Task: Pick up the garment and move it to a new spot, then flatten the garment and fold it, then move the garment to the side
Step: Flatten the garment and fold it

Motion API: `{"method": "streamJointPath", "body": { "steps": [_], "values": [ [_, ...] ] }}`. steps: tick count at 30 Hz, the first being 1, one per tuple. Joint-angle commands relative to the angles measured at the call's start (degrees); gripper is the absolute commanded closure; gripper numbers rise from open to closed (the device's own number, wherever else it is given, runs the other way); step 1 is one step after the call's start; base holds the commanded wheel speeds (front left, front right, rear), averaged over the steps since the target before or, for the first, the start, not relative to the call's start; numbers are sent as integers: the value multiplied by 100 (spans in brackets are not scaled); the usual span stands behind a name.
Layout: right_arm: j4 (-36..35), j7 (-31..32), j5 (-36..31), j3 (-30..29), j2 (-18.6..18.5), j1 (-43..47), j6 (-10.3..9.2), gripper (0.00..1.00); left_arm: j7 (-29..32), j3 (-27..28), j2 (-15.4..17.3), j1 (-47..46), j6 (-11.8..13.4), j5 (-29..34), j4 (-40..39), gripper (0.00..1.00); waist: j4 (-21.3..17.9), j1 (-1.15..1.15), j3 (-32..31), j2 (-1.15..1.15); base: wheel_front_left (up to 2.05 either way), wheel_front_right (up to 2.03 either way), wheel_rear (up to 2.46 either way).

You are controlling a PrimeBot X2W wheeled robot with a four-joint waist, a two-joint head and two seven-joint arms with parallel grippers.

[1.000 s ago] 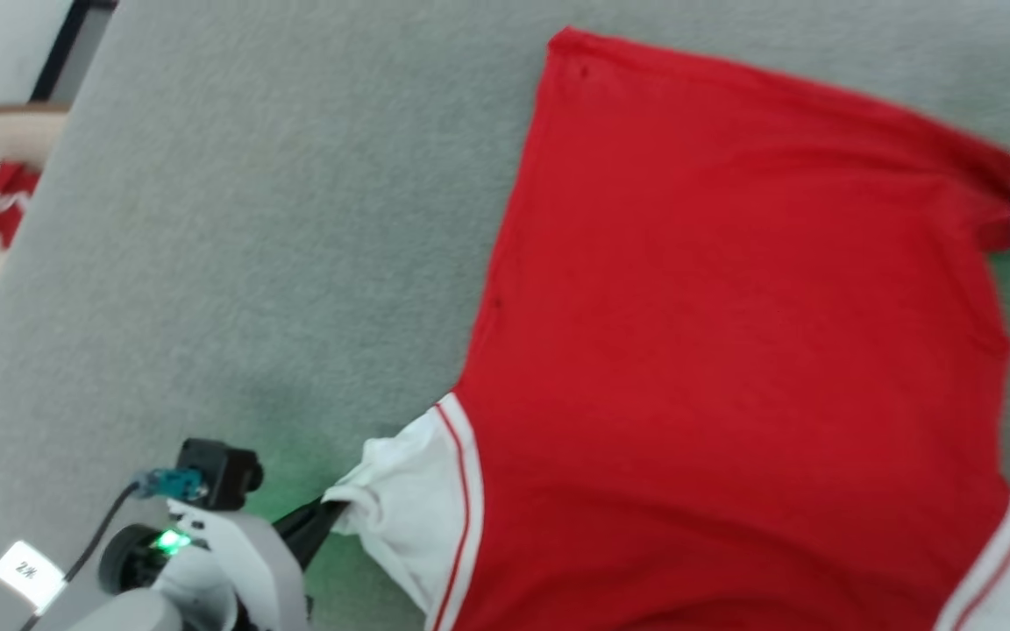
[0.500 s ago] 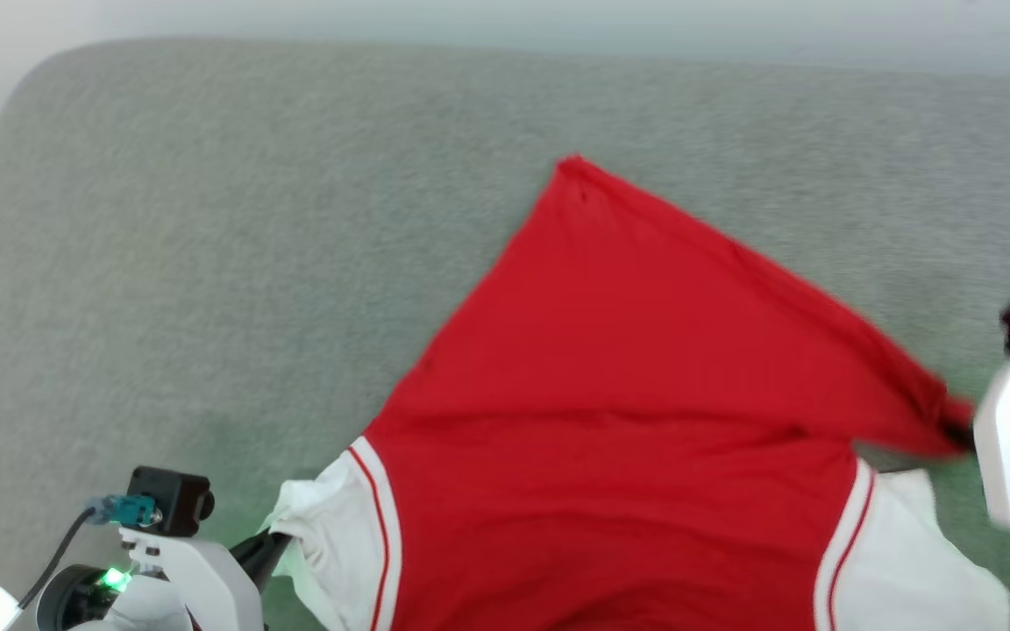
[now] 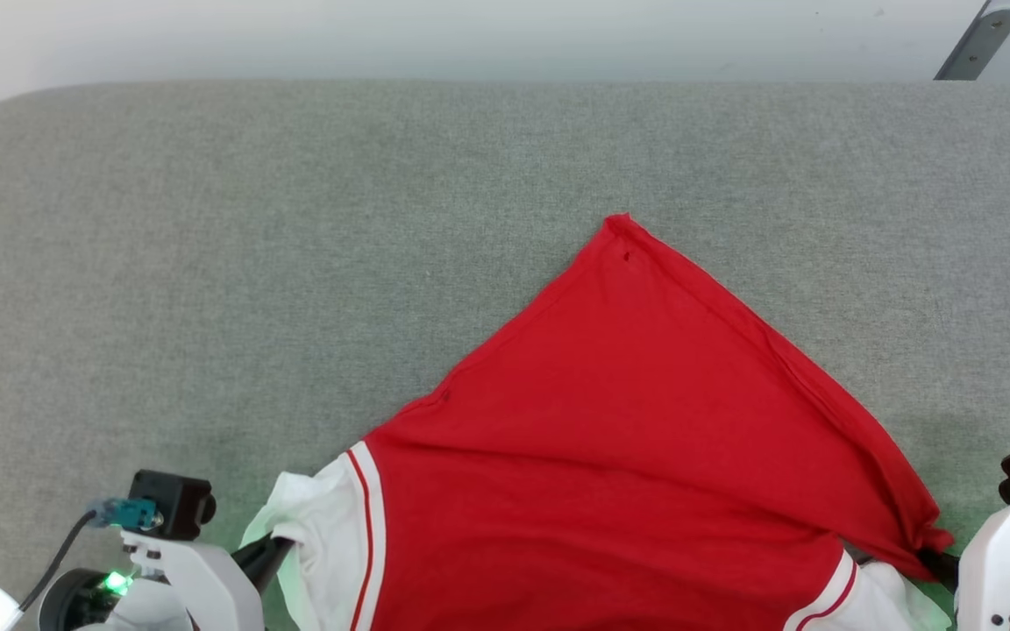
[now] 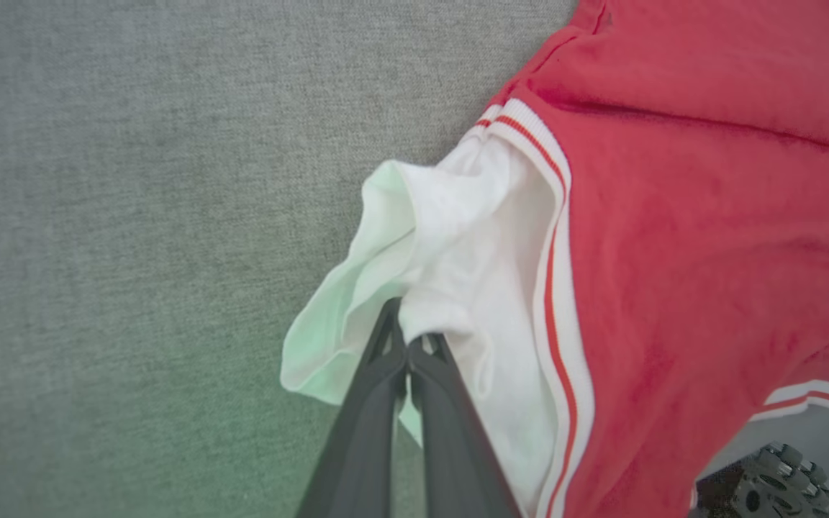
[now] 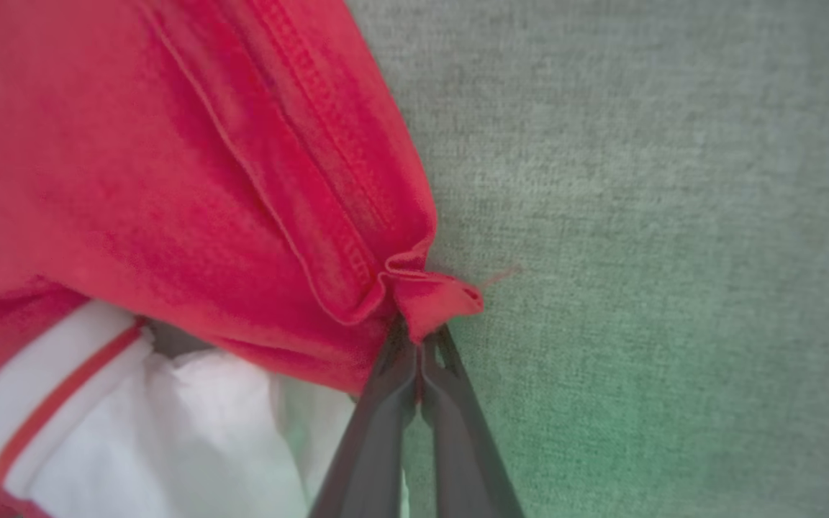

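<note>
Left pincer [image 4: 407, 344], 7 o'clock, clamped on white sleeve [image 4: 472, 237]; right pincer [image 5: 420, 352], 5 o'clock, clamped on red T-shirt [image 3: 628, 438] hem. Likely flattening step; next needs outward pull.

Your head camera is looking down and forward over the grey surface [image 3: 207, 263], taking in most of the garment [image 3: 628, 456] from well back. Your left wrist camera is sitting close, peering along the left gripper [image 4: 411, 329] at the white sleeve [image 4: 458, 244] (the one lying at the head view's lower left). Your right wrist camera is sitting just as close behind the right gripper [image 5: 420, 339], facing the red corner [image 5: 435, 295] that the head view is showing at lower right.
</note>
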Motion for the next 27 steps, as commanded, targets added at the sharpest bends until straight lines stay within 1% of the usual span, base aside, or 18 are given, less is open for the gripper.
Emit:
{"method": "streamJointPath", "body": {
  "steps": [1, 2, 3, 4, 5, 8, 12, 16, 21, 24, 25, 27],
  "values": [
    [384, -169, -149, 87, 122, -15, -16, 100, -10, 6, -14, -59, -17, 31, 33, 100, -5, 0, 15, 0, 0, 0, 0],
    [515, -288, -240, 104, 120, -71, -19, 87, -12, 3, -21, -67, -28, 33, 42, 100, -3, 0, 19, 0, 0, 0, 0],
    [642, -342, -293, 146, 129, -119, -26, 62, -14, -1, -29, -72, -40, 36, 55, 100, -1, 0, 23, 0, 0, 0, 0],
    [737, -383, -318, 188, 143, -142, -26, 24, -14, -5, -37, -82, -41, 36, 63, 100, 1, 0, 24, 0, 0, 0, 0],
    [789, -424, -319, 208, 150, -177, -26, 0, -14, -6, -40, -88, -52, 36, 72, 100, 1, 0, 25, 0, 0, 0, 0],
    [801, -428, -286, 218, 100, -266, -26, 0, -20, -7, -45, -91, -44, 35, 85, 100, -5, 0, 27, 0, 0, 0, 0],
    [483, -255, -181, 143, -41, -258, -25, 0, -38, -5, -48, -61, -36, 20, 85, 100, -23, 0, 18, 0, 0, 0, 0],
    [-286, 33, -115, -69, -225, -193, -13, 0, -53, -8, -53, -51, -28, 20, 57, 100, -24, 0, 15, 0, 0, 0, 0],
    [-1453, 338, -186, -356, -258, -302, -10, 0, -42, -33, -95, -100, -42, 62, 35, 100, 52, 0, 41, 0, 0, 0, 0],
    [-2005, 313, -277, -222, -275, -558, -10, 0, -28, -60, -143, -141, -74, 91, 51, 100, 146, 0, 64, 0, 0, 0, 0],
    [-2095, 233, -302, -183, -254, -687, -10, 0, -23, -70, -163, -164, -86, 101, 54, 100, 183, 0, 79, 0, 0, 0, 0],
    [-2169, -13, -381, 103, -309, -997, -10, 0, -9, -90, -220, -218, -113, 118, 62, 100, 271, 0, 114, 0, 0, 0, 0]
  ]
}}
